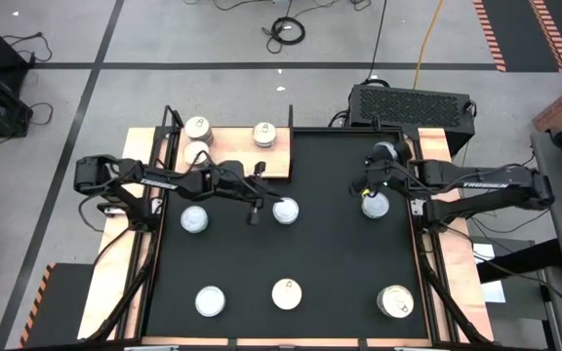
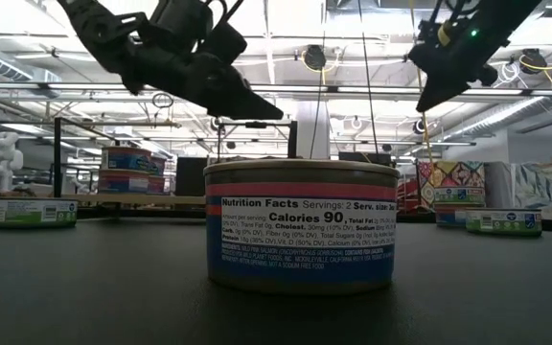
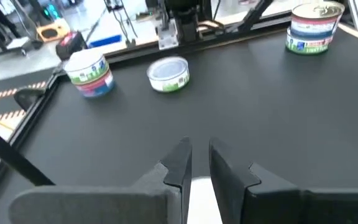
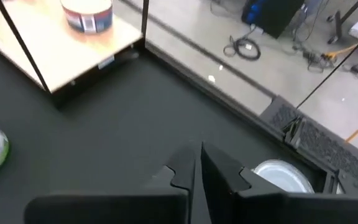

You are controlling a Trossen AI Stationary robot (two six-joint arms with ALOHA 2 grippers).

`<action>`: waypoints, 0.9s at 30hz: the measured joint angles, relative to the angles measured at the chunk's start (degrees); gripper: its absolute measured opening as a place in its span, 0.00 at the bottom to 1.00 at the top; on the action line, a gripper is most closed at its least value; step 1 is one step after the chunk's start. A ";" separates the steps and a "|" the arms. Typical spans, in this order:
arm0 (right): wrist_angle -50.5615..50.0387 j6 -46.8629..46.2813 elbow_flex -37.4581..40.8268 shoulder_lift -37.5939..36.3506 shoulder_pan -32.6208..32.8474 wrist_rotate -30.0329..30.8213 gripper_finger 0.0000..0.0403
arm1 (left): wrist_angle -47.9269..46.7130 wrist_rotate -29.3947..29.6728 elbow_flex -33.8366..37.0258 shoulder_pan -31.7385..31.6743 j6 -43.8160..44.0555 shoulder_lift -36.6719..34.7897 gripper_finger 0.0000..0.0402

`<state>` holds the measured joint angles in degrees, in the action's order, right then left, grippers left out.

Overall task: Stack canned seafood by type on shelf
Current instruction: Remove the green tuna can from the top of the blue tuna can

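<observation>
The left pincer (image 3: 194,163) hovers empty above the black worktop (image 1: 340,253), its fingers a narrow gap apart. The right pincer (image 4: 197,163) looks closed, empty, half hiding a tin (image 4: 281,176). The near can (image 2: 301,225) reads "Nutrition Facts, Calories 90". Several tins (image 1: 263,134) sit on the shelf (image 1: 232,146) at the far left corner.

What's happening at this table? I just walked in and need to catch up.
Two robot arms are sorting tins of seafood onto a pale wooden shelf at the back of the black mat. Several cans stand on the shelf already; nine more sit spread over the mat. The left gripper hangs empty over the mat, fingers nearly together, beside a can. The right gripper, fingers shut and empty, is over another can.
</observation>
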<state>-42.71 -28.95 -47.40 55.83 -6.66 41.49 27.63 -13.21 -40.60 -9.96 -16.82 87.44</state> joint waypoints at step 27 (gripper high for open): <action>-0.26 13.80 0.02 11.85 -26.51 -14.44 0.38 | 16.13 11.44 -0.11 1.43 2.99 10.95 0.23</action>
<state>-42.97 -15.14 -47.37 67.68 -33.18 27.05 43.77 -1.77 -40.71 -8.53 -13.82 98.39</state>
